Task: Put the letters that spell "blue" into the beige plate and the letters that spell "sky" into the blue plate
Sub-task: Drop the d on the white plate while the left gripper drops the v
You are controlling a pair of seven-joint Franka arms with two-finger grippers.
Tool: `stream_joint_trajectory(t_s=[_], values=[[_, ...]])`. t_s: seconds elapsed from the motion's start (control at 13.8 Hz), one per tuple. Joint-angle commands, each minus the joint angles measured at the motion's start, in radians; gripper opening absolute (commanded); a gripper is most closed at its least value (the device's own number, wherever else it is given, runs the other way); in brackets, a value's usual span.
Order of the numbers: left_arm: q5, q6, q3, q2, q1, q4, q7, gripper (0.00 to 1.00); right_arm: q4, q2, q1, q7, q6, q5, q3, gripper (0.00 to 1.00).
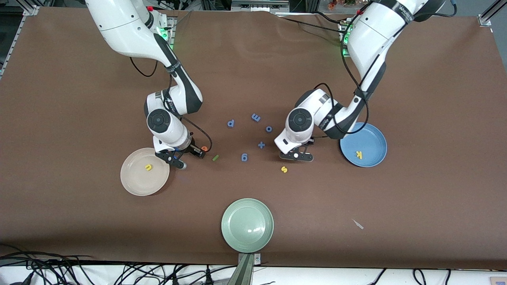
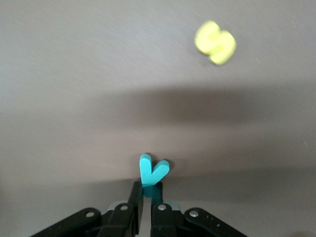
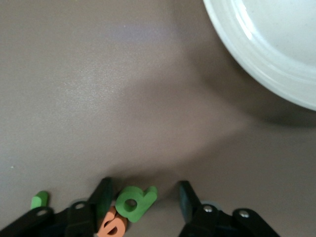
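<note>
Brown cloth-covered table (image 1: 79, 79), wide. Resting on it: round cream-beige plate (image 1: 134, 184) toward right arm's end, round medium-blue plate (image 1: 374, 140) toward left arm's end, round pale green plate (image 1: 261, 233) nearest the front camera. Loose on the cloth mid-table: small all-blue foam letters (image 1: 256, 117), yellow foam s (image 1: 284, 169), thin green foam bar l (image 1: 215, 158), orange foam e (image 1: 204, 149), green foam b (image 3: 134, 202).

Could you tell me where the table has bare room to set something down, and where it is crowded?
Bare cloth lies between the beige plate and the green plate, and from the green plate toward the blue plate. It is crowded in the middle, where blue letters, the yellow s and both grippers, left and right, cluster.
</note>
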Motion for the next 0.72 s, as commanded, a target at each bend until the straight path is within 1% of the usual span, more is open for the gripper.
stream_joint_trajectory(t_s=[0.0, 0.14, 0.29, 0.51, 0.58, 0.65], values=[[0.016, -0.049, -0.004, -0.065, 0.031, -0.007, 0.033, 0.0, -0.004, 0.011, 0.031, 0.042, 0.024, 0.001, -0.006, 0.55], [0.016, -0.121, -0.004, -0.111, 0.071, -0.007, 0.102, 0.0, -0.004, 0.011, 0.036, 0.044, 0.024, 0.001, -0.006, 0.54], [0.014, -0.215, -0.004, -0.146, 0.135, -0.007, 0.234, 0.0, -0.004, 0.011, 0.036, 0.042, 0.024, 0.001, -0.006, 0.45], [0.013, -0.33, -0.004, -0.158, 0.247, -0.01, 0.436, 0.0, -0.002, 0.011, 0.034, 0.036, 0.022, -0.002, -0.007, 0.22], [0.013, -0.348, -0.004, -0.166, 0.272, -0.018, 0.479, 0.0, 0.001, 0.01, 0.033, 0.032, 0.019, -0.002, -0.007, 0.16], [0.013, -0.365, -0.002, -0.169, 0.283, -0.023, 0.498, 0.0, 0.006, 0.008, 0.028, 0.013, 0.016, -0.002, -0.01, 0.16]])
